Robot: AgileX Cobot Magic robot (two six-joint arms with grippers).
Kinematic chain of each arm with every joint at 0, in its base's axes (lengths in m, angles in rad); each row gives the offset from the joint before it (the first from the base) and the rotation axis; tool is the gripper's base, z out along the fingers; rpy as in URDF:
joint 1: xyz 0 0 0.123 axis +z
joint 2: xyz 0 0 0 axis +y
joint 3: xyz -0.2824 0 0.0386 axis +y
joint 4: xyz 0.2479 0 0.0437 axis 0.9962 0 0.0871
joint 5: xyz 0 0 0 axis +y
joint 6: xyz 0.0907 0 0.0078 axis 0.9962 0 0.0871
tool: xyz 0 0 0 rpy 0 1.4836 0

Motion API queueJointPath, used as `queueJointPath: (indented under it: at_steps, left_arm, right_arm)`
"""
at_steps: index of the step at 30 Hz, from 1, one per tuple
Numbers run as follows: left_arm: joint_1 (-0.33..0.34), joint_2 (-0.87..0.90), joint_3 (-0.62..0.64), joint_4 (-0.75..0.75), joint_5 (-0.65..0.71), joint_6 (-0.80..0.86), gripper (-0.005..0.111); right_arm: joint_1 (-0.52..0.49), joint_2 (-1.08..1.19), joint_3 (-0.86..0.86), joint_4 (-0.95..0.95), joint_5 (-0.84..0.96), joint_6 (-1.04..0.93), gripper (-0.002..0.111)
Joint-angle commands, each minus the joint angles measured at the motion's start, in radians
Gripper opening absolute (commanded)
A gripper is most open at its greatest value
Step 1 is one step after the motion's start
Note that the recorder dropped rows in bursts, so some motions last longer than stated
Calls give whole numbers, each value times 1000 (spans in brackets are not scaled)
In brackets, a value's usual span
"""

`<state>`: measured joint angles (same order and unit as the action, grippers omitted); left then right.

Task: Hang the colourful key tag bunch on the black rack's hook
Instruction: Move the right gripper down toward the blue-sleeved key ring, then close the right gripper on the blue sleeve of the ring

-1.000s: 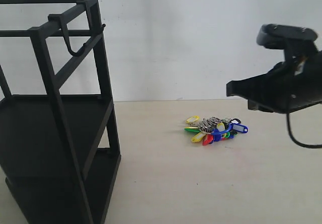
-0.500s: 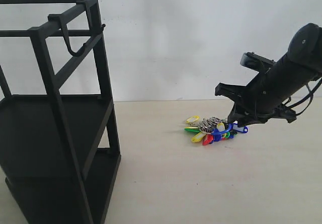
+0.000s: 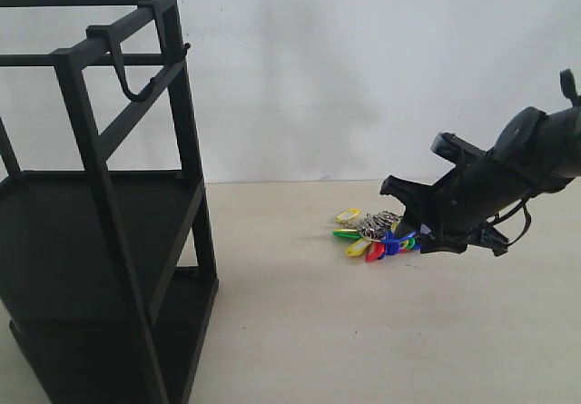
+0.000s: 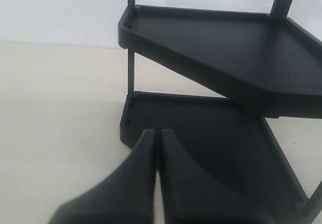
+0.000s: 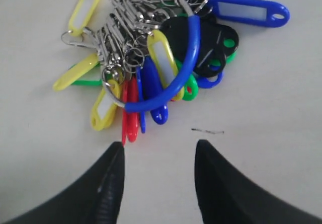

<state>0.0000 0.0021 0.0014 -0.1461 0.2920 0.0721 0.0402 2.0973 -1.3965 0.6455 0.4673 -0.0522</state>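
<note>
The colourful key tag bunch (image 3: 381, 234) lies flat on the table, right of the black rack (image 3: 100, 213). In the right wrist view the bunch (image 5: 161, 68) shows its blue-sleeved ring, silver rings and yellow, red, green and blue tags. My right gripper (image 5: 160, 151) is open just short of the bunch, with only bare table between its fingers. In the exterior view the right gripper (image 3: 416, 222) slants down at the bunch's right end. The hook (image 3: 136, 82) hangs from the rack's top bar. My left gripper (image 4: 157, 133) is shut and empty beside the rack's lower shelf (image 4: 211, 133).
The rack's flat shelves (image 3: 54, 231) and square bars fill the left of the exterior view. A white wall stands behind the table. A small dark mark (image 5: 207, 131) is on the table close to the right gripper's fingers.
My right arm has swung down and leftward from above the table's right side, and its open gripper now sits low at the key bunch. The bunch and the rack have not moved.
</note>
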Motion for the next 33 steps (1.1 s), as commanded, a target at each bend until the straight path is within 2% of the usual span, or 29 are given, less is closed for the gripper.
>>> queueJointPath:
  at_steps: [1,11,21,23,27,33]
  left_arm:
    - [-1,-2,-1,5,-8,3,4]
    - [-1,-2,-1,5,-8,3,4]
    - [-1,-2,-1,5,-8,3,4]
    - [-1,-2,-1,5,-8,3,4]
    - [-1,-2,-1,5,-8,3,4]
    - [-1,-2,-1,5,-8,3,4]
  right_arm:
    - [-8,23,-10,58,-65,-5,43]
    - [-5,66,-10,111,-179,-5,43]
    - [50,109,-12,126,-303,-6,42]
    - [50,109,-12,126,-303,-15,32]
    - [50,109,-12,126,-303,-62,0]
    - [50,79,-12,126,-270,-75,0]
